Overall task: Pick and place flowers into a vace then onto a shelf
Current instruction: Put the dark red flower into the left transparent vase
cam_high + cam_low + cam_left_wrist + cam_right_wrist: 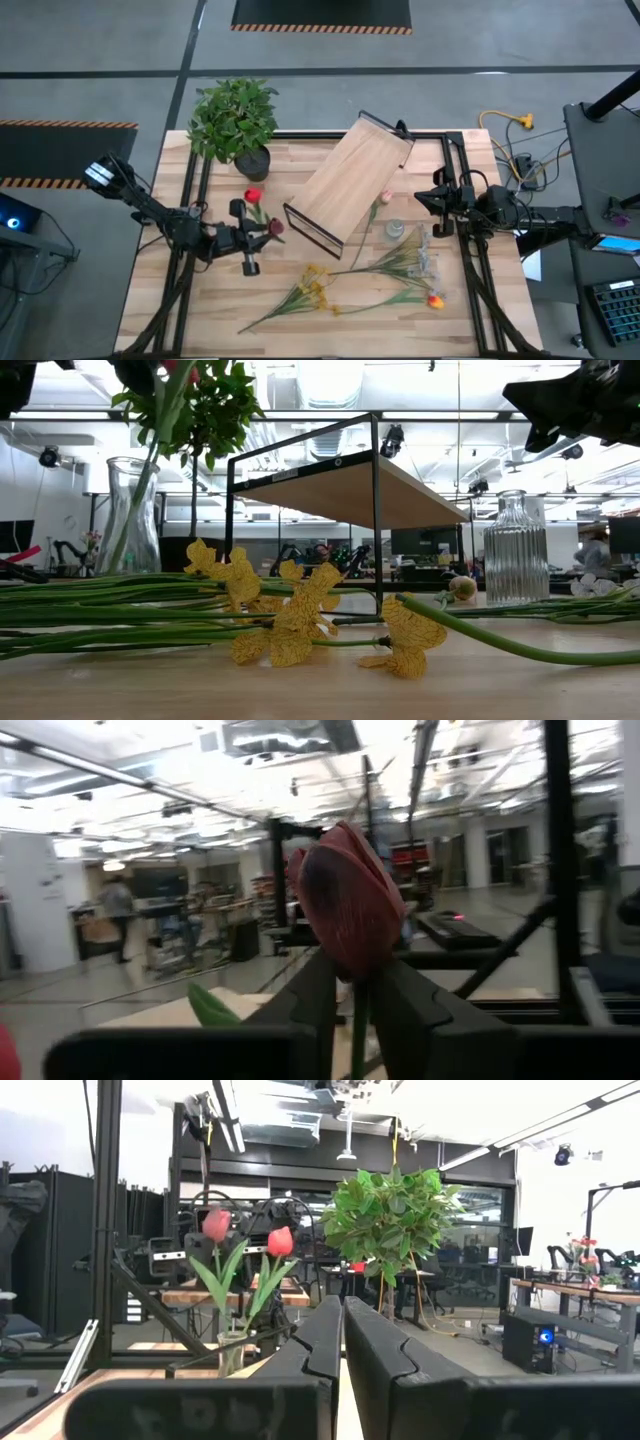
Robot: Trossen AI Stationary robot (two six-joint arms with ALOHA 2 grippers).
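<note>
A: Where the left end effector (262,232) is held above the left half of the surface (300,330), what is seen at it?

B: A dark maroon tulip (345,900) is seen right at its tip, and the green stem is passed down through it. Whether that stem is clamped or merely enclosed cannot be told.

A: And where is the stem led?

B: It is slanted down into a clear glass vase (130,510), which is stood upright on the surface. A red tulip (252,195) is also carried by that vase, just beside the maroon one.

A: What is found farther out?

B: A bushy potted plant (235,120) is placed at the far left corner. The shelf (350,180) is set at an angle across the middle of the surface. Most of the flowers are laid flat on the near side. Yellow blossoms (315,285) are spread near the centre. An orange one (435,300) and a pale, small-bloomed spray (420,255) are laid to the right. A pink one (385,197) is rested against the shelf's right edge. A small ribbed glass bottle (515,550) is stood among them.

A: And the right end effector (342,1320)?

B: It is held with its fingers pressed together on nothing, above the right side, near the shelf's end.
</note>
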